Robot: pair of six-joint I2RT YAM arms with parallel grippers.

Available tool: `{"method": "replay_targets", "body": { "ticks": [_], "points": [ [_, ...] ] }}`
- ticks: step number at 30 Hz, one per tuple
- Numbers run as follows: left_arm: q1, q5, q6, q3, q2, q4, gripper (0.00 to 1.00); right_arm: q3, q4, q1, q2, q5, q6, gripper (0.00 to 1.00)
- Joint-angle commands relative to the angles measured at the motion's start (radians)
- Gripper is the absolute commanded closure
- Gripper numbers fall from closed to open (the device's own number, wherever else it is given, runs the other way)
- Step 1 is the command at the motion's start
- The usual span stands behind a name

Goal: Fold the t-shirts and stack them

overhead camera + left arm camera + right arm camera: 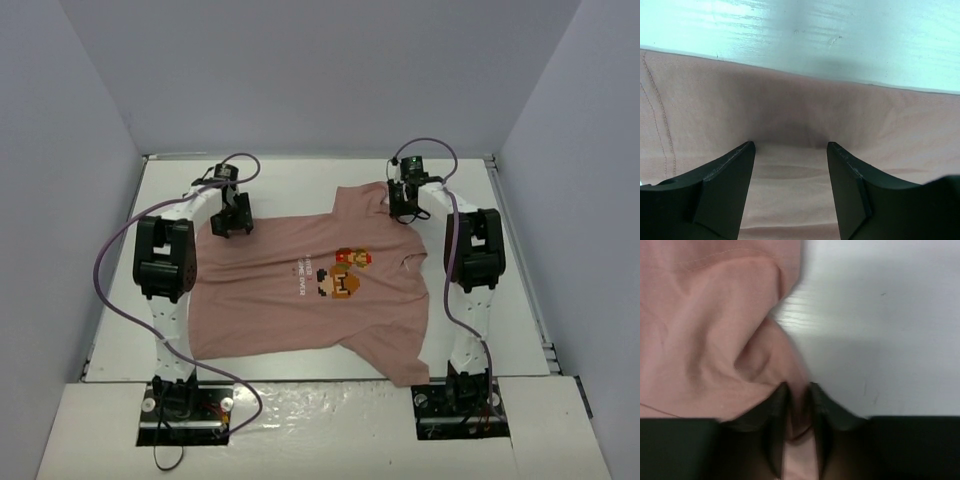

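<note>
The dusty-pink t-shirt (310, 290) lies spread flat on the white table, its pixel-figure print (345, 272) facing up. At the shirt's far left edge my left gripper (232, 222) is down on it. In the left wrist view this gripper (790, 150) is open, with flat pink cloth (790, 115) lying between and under its dark fingers. My right gripper (403, 208) is at the far right corner by the sleeve. In the right wrist view its jaws (797, 390) stand narrow and pinch a raised fold of the cloth (705, 330).
The white table (300, 175) shows as a bare strip beyond the shirt and along both sides. Grey walls (60, 150) close in left, right and behind. Purple cables (110, 255) loop from both arms, whose bases sit at the near edge.
</note>
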Motion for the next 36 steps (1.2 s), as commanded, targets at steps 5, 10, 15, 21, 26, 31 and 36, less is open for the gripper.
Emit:
{"method": "replay_targets", "body": {
  "ticks": [5, 10, 15, 21, 26, 31, 36],
  "points": [
    [0.034, -0.013, -0.041, 0.016, 0.029, 0.031, 0.44, -0.112, 0.014, -0.018, -0.133, 0.253, 0.083, 1.0],
    [0.04, 0.003, -0.042, 0.036, 0.032, 0.032, 0.44, -0.136, 0.002, -0.028, -0.18, 0.289, 0.122, 0.94],
    [0.03, 0.038, -0.051, 0.065, 0.003, 0.033, 0.44, -0.069, -0.001, -0.019, -0.219, 0.149, 0.116, 0.72],
    [0.021, 0.012, -0.068, 0.065, -0.066, 0.034, 0.44, 0.041, -0.003, 0.052, -0.224, 0.11, 0.143, 0.66],
    [0.019, -0.028, -0.105, 0.007, -0.072, 0.04, 0.43, 0.05, 0.0, 0.095, -0.165, 0.123, 0.212, 0.65],
    [0.021, -0.038, -0.129, -0.103, -0.099, 0.091, 0.44, 0.002, 0.003, 0.141, -0.116, 0.17, 0.28, 0.65],
    [0.019, -0.037, -0.13, -0.109, -0.06, 0.095, 0.44, -0.037, 0.013, 0.152, -0.083, 0.222, 0.349, 0.65]
  ]
}}
